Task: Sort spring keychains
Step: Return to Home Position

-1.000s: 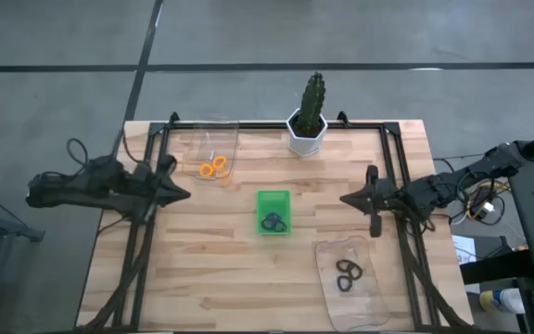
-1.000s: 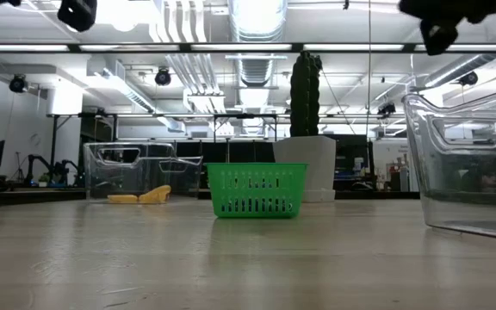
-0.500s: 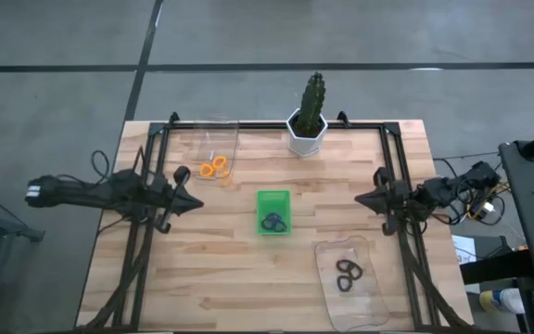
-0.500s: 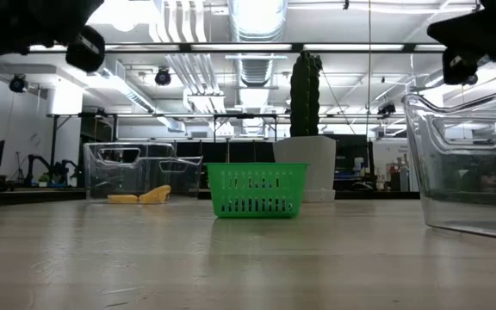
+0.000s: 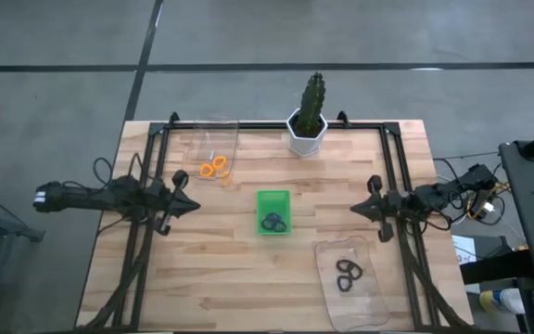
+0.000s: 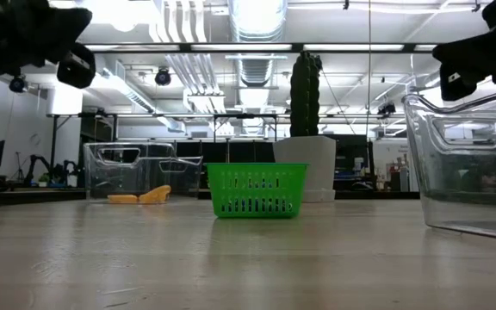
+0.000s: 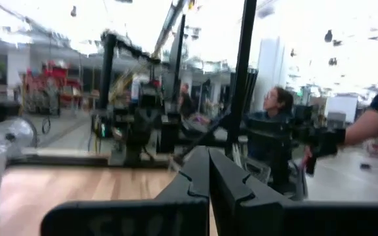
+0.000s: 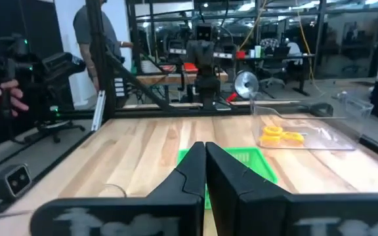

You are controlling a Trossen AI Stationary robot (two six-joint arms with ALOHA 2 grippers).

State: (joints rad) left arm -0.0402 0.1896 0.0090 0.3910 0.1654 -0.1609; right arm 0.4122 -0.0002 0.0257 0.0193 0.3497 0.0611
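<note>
Orange spring keychains (image 5: 213,168) lie in a clear tray (image 5: 207,139) at the table's far left, and show again as the orange keychains (image 8: 281,136) in the right wrist view. Dark keychains (image 5: 273,222) lie in the small green tray (image 5: 273,198) at mid-table. Black keychains (image 5: 348,274) lie in a clear tray (image 5: 364,311) at the near right. My left gripper (image 5: 193,206) hovers shut, left of the green tray. My right gripper (image 5: 354,211) hovers shut, right of it. Neither holds anything.
A potted cactus (image 5: 308,125) stands at the far edge, behind the green tray. Black frame rails (image 5: 146,232) run along the table's left and right sides under the arms. People stand in the room beyond the table (image 8: 97,39). Bare wood lies near the table's near left.
Both arms have sunk lower above the table and shifted a little toward the near edge. The right gripper has drawn back slightly toward the right edge. Both stay shut, and no keychain or tray has moved.
</note>
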